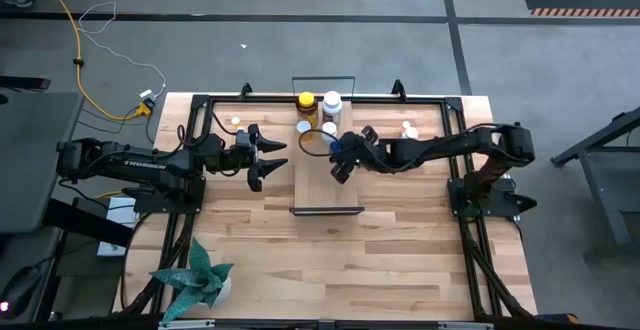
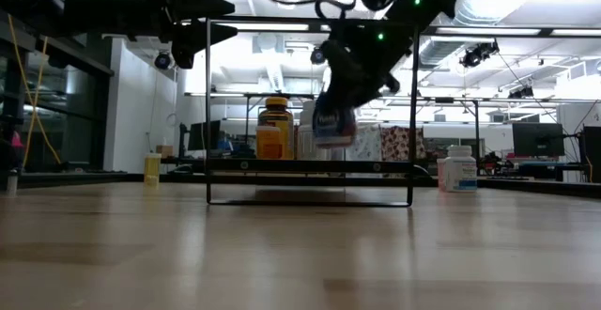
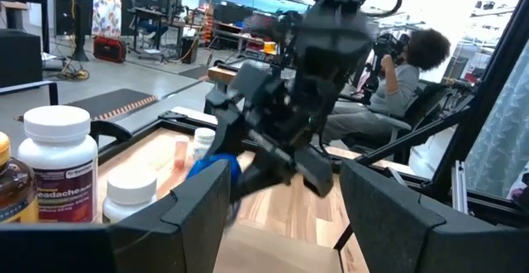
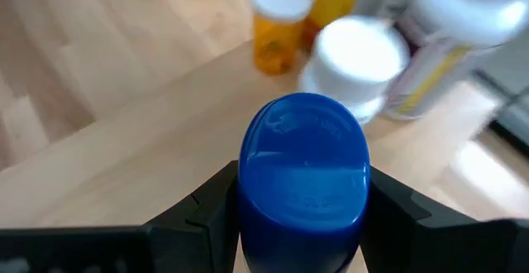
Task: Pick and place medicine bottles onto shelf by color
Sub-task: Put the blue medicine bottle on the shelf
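Note:
The shelf (image 1: pixel 325 185) is a light-wood board with a thin black frame, lying mid-table. At its far end stand an amber yellow-capped bottle (image 1: pixel 306 101), a tall white bottle (image 1: pixel 332 102), a tiny orange white-capped bottle (image 1: pixel 303 127) and a small white one (image 1: pixel 328 130). My right gripper (image 1: pixel 341 158) is over the shelf, just nearer than these, shut on the blue-capped bottle (image 4: pixel 304 170). My left gripper (image 1: pixel 274 159) hovers open just off the shelf's left edge, its fingers pointing at the right gripper (image 3: pixel 285 198). My right gripper pinches the blue-capped bottle between its two fingers (image 4: pixel 207 211), which lie on opposite sides at its upper part, just under the blue cap (image 4: pixel 304 153). The fingers slant down from the table's right. The bottle (image 2: pixel 334 122) hangs tilted below them, lifted clear of the shelf board.
White bottles (image 1: pixel 408 128) stand on the table right of the shelf, and a tiny one (image 1: pixel 235 122) stands to its left. A potted plant (image 1: pixel 195 278) is at the near left corner. A seated person (image 3: pixel 409 70) shows beyond the table.

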